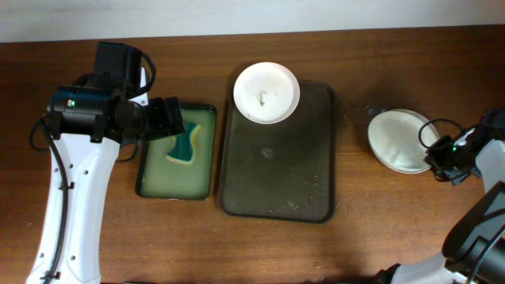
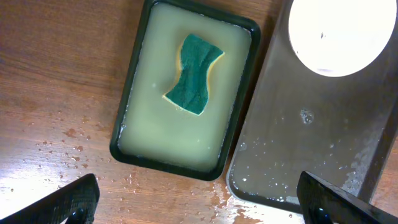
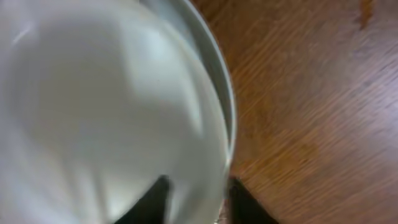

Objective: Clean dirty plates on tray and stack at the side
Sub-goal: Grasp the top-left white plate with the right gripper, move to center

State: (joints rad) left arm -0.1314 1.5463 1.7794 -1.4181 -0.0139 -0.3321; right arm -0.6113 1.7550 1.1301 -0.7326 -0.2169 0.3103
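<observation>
Left gripper (image 1: 170, 118), fingers spread wide, is hovering over the sponge (image 1: 184, 146) lying in the small green tray (image 1: 150, 188). One smeared plate (image 1: 267, 92) is sitting at the dark tray's (image 1: 276, 181) far end. Rightward, the right gripper (image 1: 436, 154) is straddling the stacked plates' (image 1: 401, 140) rim; whether it is pinching, I cannot tell.

Plates, three: one white plate (image 1: 267, 92) at the far end of the large dark tray (image 1: 276, 173), and a pile of two (image 1: 401, 140) on the table (image 1: 379, 229) to the right, its two rims distinct in the right wrist view. Trays, two: the large dark one and, to its left, a smaller black-rimmed tray (image 1: 170, 177) of pale green liquid. Sponge (image 1: 185, 147), one; robot arms, two: left arm (image 1: 75, 181) and right arm (image 1: 483, 217).
</observation>
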